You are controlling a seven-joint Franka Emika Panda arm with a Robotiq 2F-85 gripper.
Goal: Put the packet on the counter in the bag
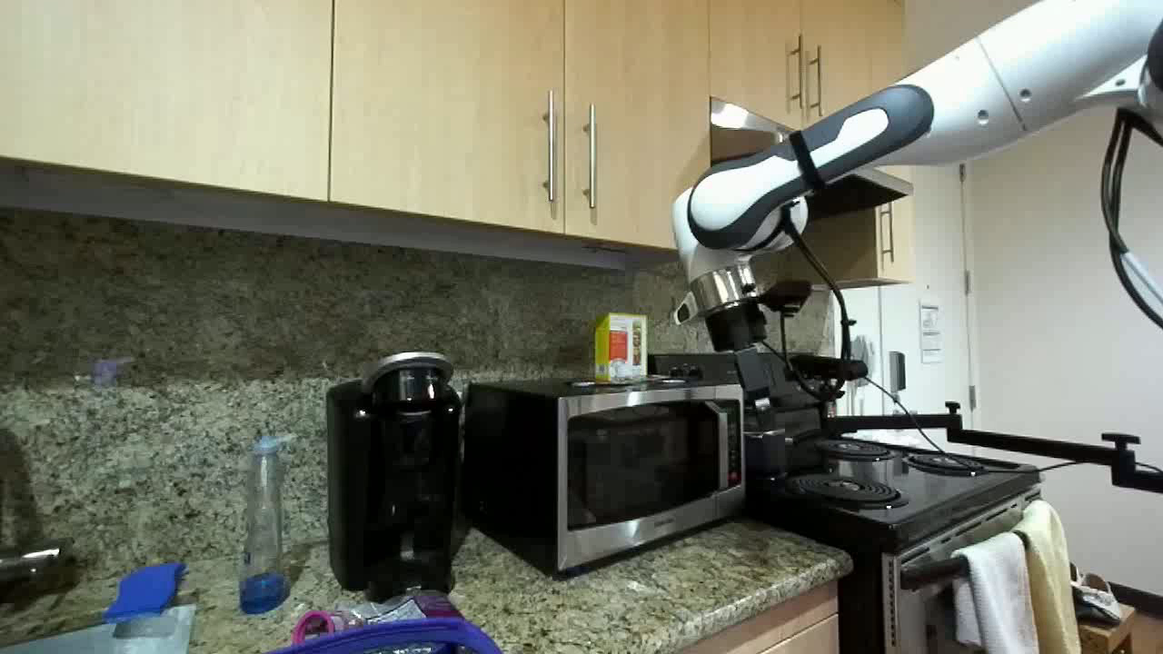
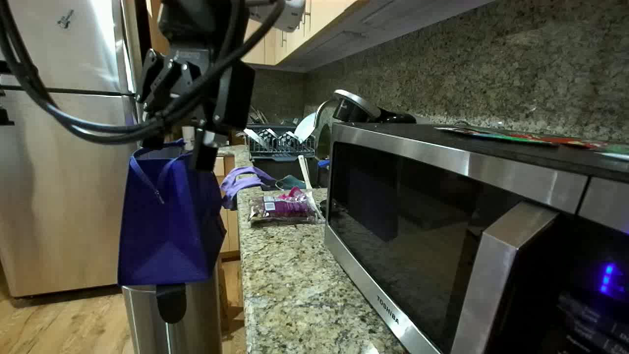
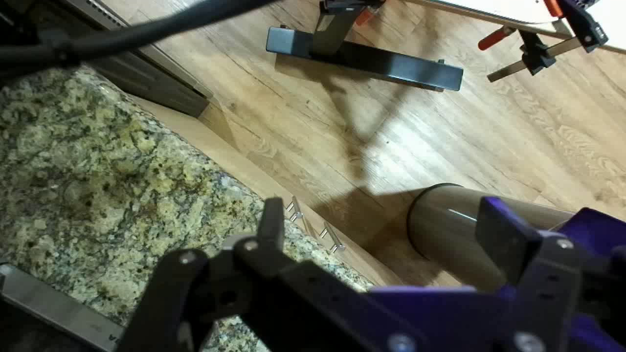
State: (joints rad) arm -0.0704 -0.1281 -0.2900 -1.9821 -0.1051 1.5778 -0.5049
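Note:
The packet [image 2: 282,209], clear and purple with a white label, lies flat on the granite counter [image 2: 290,280] past the microwave. In an exterior view only part of the packet [image 1: 420,607] shows behind the bag's curved rim [image 1: 391,633]. Left of the counter, the blue-purple bag [image 2: 164,226] stands upright on a steel bin. High up, my gripper [image 2: 178,147] overlaps the bag's top in that view, and its fingers are spread. The wrist view has my gripper [image 3: 389,232] open with nothing held, above the counter's edge and floor; purple bag material [image 3: 594,232] shows at lower right.
A microwave [image 1: 650,463] and a black coffee maker [image 1: 395,477] line the counter's back. A yellow box [image 1: 621,347] stands on the microwave. The steel bin [image 2: 172,324] stands beside the counter. Purple cloth [image 2: 243,182] and a dish rack [image 2: 280,142] are farther along.

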